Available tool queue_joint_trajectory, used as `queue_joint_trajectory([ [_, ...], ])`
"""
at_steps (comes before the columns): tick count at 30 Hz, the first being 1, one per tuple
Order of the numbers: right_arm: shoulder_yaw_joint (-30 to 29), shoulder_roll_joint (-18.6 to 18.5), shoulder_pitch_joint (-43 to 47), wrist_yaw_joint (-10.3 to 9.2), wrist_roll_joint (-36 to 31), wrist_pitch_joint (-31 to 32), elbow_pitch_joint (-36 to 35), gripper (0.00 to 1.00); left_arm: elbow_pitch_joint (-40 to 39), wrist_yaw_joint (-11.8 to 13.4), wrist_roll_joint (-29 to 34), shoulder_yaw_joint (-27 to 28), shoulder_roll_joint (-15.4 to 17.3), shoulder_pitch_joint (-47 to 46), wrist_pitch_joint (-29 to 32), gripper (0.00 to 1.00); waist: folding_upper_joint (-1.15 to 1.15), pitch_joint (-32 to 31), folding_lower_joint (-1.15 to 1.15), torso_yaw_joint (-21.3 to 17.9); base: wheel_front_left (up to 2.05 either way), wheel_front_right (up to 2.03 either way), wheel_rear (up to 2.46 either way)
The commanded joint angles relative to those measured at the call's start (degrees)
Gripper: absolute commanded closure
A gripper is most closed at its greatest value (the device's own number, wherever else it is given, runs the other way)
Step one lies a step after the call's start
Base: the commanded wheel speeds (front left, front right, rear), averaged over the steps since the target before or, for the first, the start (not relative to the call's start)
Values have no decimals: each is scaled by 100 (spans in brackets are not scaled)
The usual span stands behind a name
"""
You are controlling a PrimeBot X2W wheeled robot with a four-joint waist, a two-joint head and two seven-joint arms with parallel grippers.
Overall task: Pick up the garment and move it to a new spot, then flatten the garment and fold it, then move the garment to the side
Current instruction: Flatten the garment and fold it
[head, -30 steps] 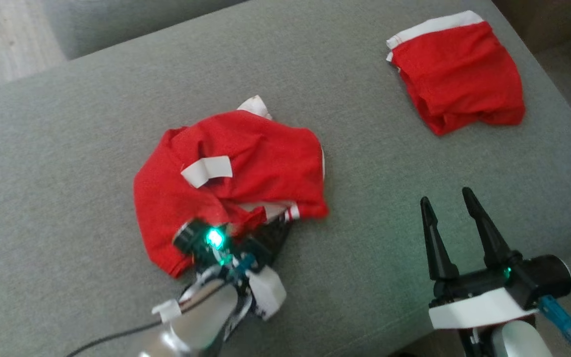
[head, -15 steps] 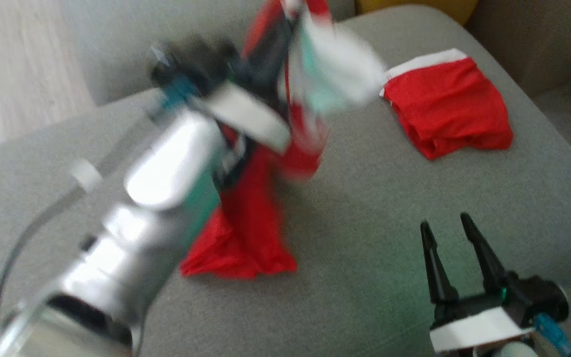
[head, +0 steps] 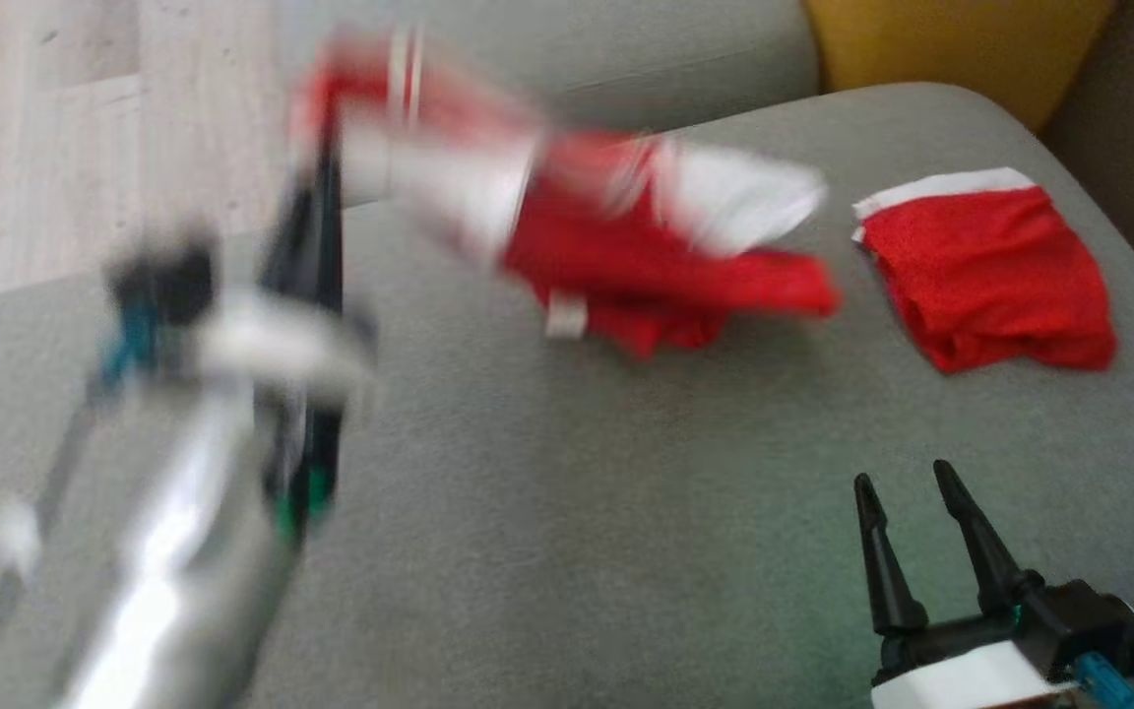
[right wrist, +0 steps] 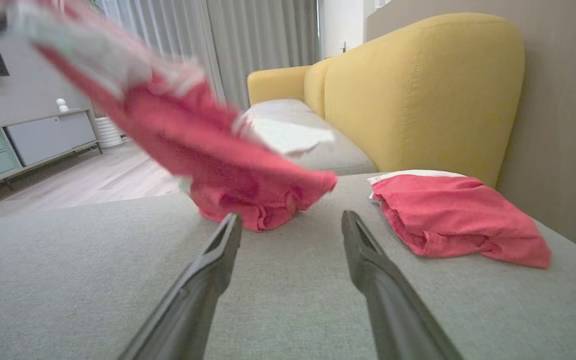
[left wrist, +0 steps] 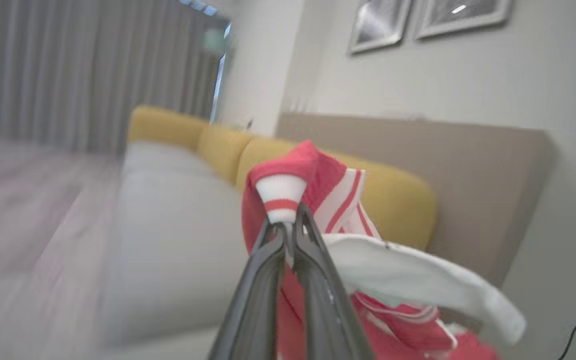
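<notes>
- Over the grey sofa seat point(head: 567, 532), the red garment point(head: 665, 286) is held up, stretched from the raised left gripper point(left wrist: 288, 225) down toward the far right.
- A striped white cuff point(left wrist: 280, 197) is pinched between the closed left fingers point(left wrist: 263, 270).
- The right gripper point(head: 907, 483) is held wide open and empty, the garment ahead to its left.

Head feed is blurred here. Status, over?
Left gripper shut on red-and-white garment, held above sofa. Right gripper open, empty. Folded red garment lies far right.
</notes>
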Motion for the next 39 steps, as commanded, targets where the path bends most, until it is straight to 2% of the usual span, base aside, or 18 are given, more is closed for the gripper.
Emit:
queue_joint_trajectory([
  [1,107,-51,-161,-5,-48,-22,-200,0,-140,64,-124,250,204,283,-9,100,0,16,0,147,0,0,0],
  [7,35,-51,-120,-5,-85,-22,-195,0,-74,362,-490,481,414,2570,-27,100,0,91,0,466,0,0,0],
  [9,45,-51,-103,-5,-98,-22,-179,0,-115,406,-342,580,469,3052,-31,100,0,94,0,633,0,0,0],
  [11,59,-51,-100,-5,-112,-22,-168,0,-249,427,-177,734,447,3194,-32,100,0,83,0,742,0,0,0],
  [12,72,-51,-102,-5,-114,-22,-166,0,-316,430,-115,824,411,3235,-33,95,0,77,0,789,0,0,0],
  [14,96,-51,-112,-5,-110,-22,-169,0,-449,371,77,913,371,3234,-33,100,0,72,0,882,0,0,0],
  [19,183,-51,-117,-5,-121,-22,-119,0,-677,177,503,1078,286,2844,-34,100,0,36,0,1087,0,0,0],
  [20,188,-51,-118,-5,-118,-22,-109,0,-626,162,569,1056,283,2749,-34,91,0,24,0,1114,0,0,0],
  [21,198,-51,-120,-5,-112,-22,-100,0,-535,160,646,1000,293,2659,-24,52,0,14,0,1130,0,0,0],
  [22,207,-51,-126,-5,-104,-22,-93,0,-415,176,704,948,303,2580,29,0,0,7,0,1140,0,0,0],
  [24,222,-51,-146,-5,-69,-22,-96,0,-173,302,850,882,333,2454,77,0,0,-3,0,1145,0,0,0],
  [27,252,-51,-159,-5,-18,-22,-95,0,52,623,1158,811,373,2484,34,0,0,-6,0,1121,0,0,0],
  [33,217,-51,-69,-5,42,-22,-110,0,-157,1201,1314,1244,172,3093,-30,0,0,23,0,1091,0,0,0],
  [35,214,-51,-71,-5,41,-22,-110,0,-269,1235,1246,1396,-1,3383,-32,0,0,40,0,1060,0,0,0],
  [39,202,-51,-109,-5,48,-22,-113,0,-274,1083,1379,1256,-181,3778,-33,0,0,79,0,996,0,0,0],
])
